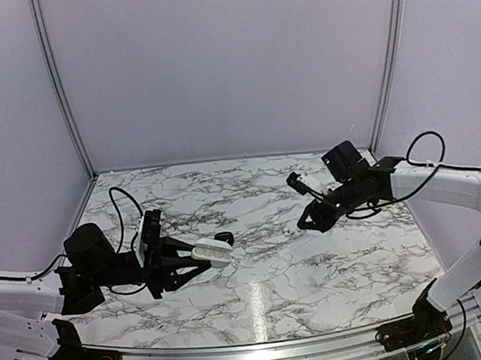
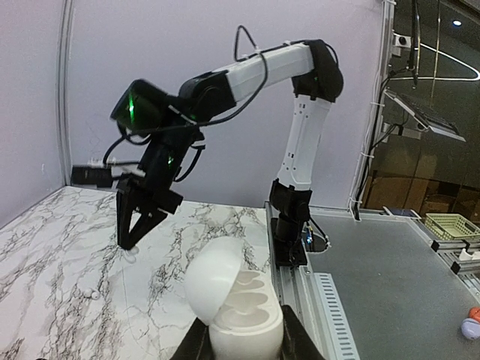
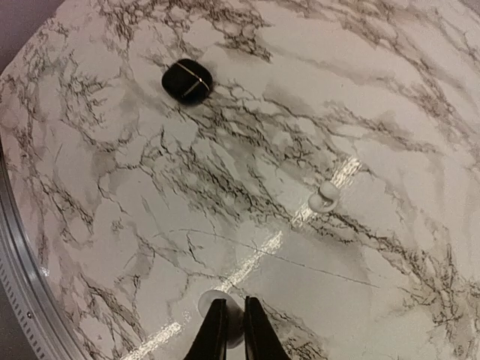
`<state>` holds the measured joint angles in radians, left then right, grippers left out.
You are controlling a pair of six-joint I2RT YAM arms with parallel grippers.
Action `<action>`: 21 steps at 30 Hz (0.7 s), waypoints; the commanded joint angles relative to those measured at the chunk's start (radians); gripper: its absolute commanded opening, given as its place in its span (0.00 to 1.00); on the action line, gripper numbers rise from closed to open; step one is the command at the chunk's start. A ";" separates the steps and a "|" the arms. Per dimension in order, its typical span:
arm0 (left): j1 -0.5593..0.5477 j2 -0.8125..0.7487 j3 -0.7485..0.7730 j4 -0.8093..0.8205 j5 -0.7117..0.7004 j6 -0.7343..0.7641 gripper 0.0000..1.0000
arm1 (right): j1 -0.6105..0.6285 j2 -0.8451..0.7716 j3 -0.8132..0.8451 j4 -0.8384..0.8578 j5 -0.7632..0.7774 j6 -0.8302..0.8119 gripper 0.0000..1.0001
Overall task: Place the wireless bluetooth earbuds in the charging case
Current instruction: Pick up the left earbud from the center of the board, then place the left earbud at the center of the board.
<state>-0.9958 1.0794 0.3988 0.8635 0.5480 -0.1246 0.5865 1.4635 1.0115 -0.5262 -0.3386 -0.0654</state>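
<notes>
Open white egg-shaped plastic charging case (image 2: 236, 307) clamped in left fingers (image 2: 295, 341), above the tabletop's (image 1: 320, 283) near-left part; right fingers (image 3: 216, 330) nearly together over a small white earbud (image 3: 210, 300).

Marble table (image 1: 279, 301), white earbud (image 3: 324, 196), black pod (image 3: 187, 81)

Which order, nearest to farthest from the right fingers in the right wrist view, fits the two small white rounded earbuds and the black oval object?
1. Small white rounded earbud, at the fingers, bottom.
2. Second white earbud, mid-right.
3. Black oval object, upper left.
</notes>
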 commanded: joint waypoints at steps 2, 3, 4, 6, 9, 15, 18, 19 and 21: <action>-0.001 0.021 0.023 0.054 -0.066 -0.025 0.00 | 0.006 -0.046 0.010 0.079 0.005 0.055 0.11; -0.001 0.024 0.023 0.054 -0.067 -0.030 0.00 | 0.006 -0.038 -0.002 0.090 -0.007 0.076 0.11; -0.001 0.025 0.023 0.055 -0.070 -0.033 0.00 | 0.009 -0.038 -0.030 0.132 -0.037 0.122 0.11; -0.001 0.022 0.020 0.058 -0.082 -0.039 0.00 | 0.040 -0.050 -0.099 0.244 -0.067 0.215 0.10; 0.000 0.011 0.010 0.063 -0.122 -0.046 0.00 | 0.117 -0.049 -0.196 0.422 -0.078 0.360 0.11; 0.007 -0.001 0.001 0.063 -0.156 -0.055 0.00 | 0.282 0.074 -0.275 0.592 0.012 0.499 0.11; 0.009 -0.008 -0.004 0.063 -0.165 -0.061 0.00 | 0.321 0.105 -0.298 0.640 0.055 0.563 0.11; 0.011 -0.009 -0.006 0.063 -0.166 -0.063 0.00 | 0.331 0.113 -0.303 0.642 0.074 0.576 0.11; 0.011 -0.011 -0.009 0.063 -0.168 -0.064 0.00 | 0.347 0.123 -0.319 0.649 0.091 0.597 0.11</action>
<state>-0.9901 1.0912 0.3988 0.8787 0.4000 -0.1768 0.9039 1.5730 0.7067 0.0204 -0.3222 0.4252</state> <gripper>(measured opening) 0.260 0.111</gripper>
